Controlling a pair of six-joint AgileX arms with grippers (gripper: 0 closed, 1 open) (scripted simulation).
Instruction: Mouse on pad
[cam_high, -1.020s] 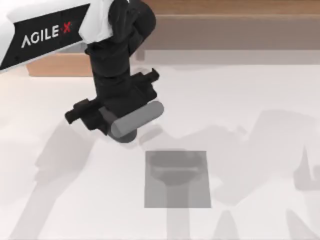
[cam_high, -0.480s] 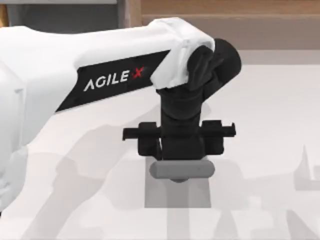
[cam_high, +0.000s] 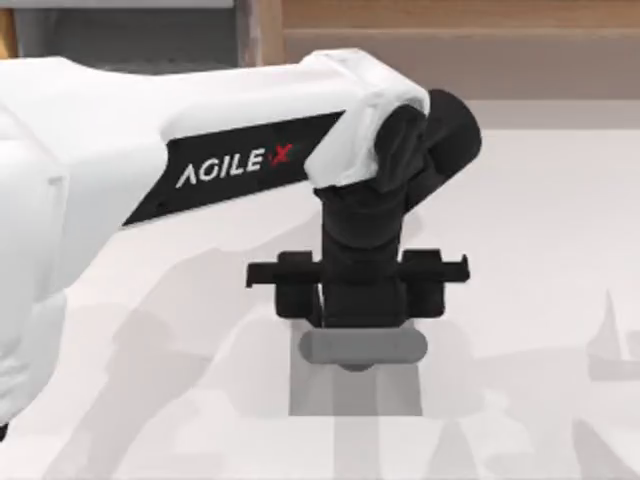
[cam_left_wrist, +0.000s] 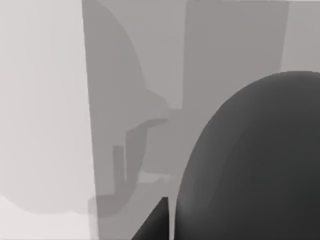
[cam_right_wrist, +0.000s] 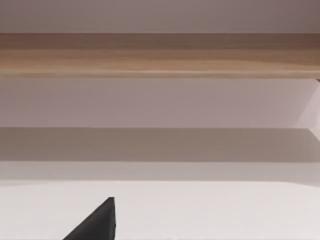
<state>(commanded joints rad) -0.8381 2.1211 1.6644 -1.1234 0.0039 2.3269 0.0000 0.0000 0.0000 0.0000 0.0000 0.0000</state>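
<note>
Charcoal domed oval mouse held in my left gripper, fingers closed on it, above flat mid-grey rectangular pad | step: placing | next: lower, release | right arm parked

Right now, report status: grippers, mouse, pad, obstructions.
Left gripper over the pad, carrying the mouse. Mouse above pad; contact not discernible. Right arm parked off at the right. Nothing seen in the way.
</note>
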